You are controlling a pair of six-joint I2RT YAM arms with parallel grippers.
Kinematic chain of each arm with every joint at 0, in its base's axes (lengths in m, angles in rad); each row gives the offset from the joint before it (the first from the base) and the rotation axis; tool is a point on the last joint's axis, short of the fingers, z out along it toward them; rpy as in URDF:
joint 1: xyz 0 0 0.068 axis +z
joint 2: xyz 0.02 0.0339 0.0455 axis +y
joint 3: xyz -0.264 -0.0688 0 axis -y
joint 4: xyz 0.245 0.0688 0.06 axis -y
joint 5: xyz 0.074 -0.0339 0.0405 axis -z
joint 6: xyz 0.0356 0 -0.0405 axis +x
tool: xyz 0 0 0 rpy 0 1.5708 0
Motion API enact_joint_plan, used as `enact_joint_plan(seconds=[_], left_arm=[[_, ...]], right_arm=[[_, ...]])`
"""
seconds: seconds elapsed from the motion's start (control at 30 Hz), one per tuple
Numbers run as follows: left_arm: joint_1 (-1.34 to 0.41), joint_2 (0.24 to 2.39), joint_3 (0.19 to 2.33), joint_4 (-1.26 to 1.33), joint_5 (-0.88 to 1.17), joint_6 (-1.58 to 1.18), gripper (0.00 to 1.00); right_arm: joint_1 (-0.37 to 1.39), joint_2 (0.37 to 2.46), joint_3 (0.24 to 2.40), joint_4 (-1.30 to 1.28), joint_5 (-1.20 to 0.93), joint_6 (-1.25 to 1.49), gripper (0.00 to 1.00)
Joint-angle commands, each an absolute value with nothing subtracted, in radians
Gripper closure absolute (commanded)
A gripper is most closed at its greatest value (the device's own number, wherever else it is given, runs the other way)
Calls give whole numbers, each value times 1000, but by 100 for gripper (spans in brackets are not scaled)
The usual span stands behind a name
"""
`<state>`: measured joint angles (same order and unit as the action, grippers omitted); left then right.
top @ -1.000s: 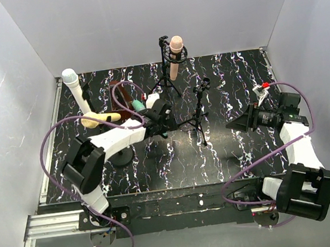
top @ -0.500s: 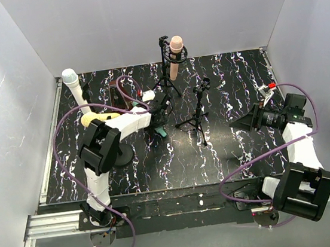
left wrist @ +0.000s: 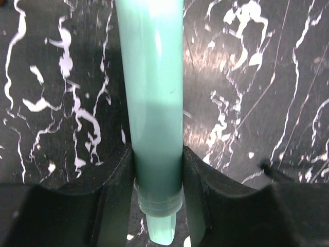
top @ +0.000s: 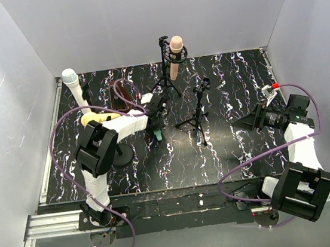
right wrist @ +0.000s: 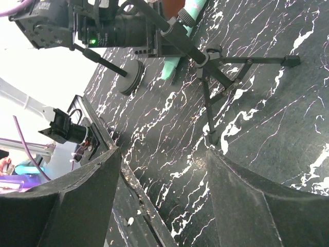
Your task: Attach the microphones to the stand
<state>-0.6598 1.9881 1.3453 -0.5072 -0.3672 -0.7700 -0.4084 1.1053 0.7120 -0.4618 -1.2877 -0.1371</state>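
Left gripper (left wrist: 157, 157) pinches teal microphone (left wrist: 151, 77); head end cut off by frame

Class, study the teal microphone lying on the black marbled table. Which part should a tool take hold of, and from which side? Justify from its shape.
Take the teal microphone by its slim straight handle, near the tail end, coming down from above and closing across its length. It lies flat, so only its two long sides are free; the left tool straddles it there.
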Motion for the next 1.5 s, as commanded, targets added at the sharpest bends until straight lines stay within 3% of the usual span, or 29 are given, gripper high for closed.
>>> enact_joint_plan(seconds=[0.0, 0.3, 0.6, 0.77, 0.9, 1.03, 1.1, 1.17, 1.47], left_arm=[[-683, 1858, 1208, -457, -256, -741, 100], [-851, 1484, 990, -430, -296, -654, 100], [-896, 1013, 772, -313, -167, -496, 100], [-900, 844, 739, -213, -62, -387, 100], [-902, 824, 808, -161, 33, -334, 100], [-902, 880, 932, -132, 93, -279, 100], [-902, 925, 997, -112, 124, -259, 100], [-902, 972, 1060, -100, 161, -250, 100], [-920, 1187, 1248, -6, 279, -264, 100]], right_arm=[[-420, 1071, 742, -488, -1316, -178, 27], [-423, 1017, 781, -626, -1312, -328, 27], [-423, 1071, 1128, -1375, -1275, -949, 27], [-423, 1071, 1366, -1534, -1255, -1051, 27], [-423, 1002, 1418, -1317, -1275, -805, 20], [-423, 869, 1213, -641, -1357, -130, 3], [-417, 844, 1125, -350, -1518, 121, 4], [-394, 862, 1101, -134, -1526, 338, 7], [-272, 887, 1259, -296, -1531, 268, 8]])
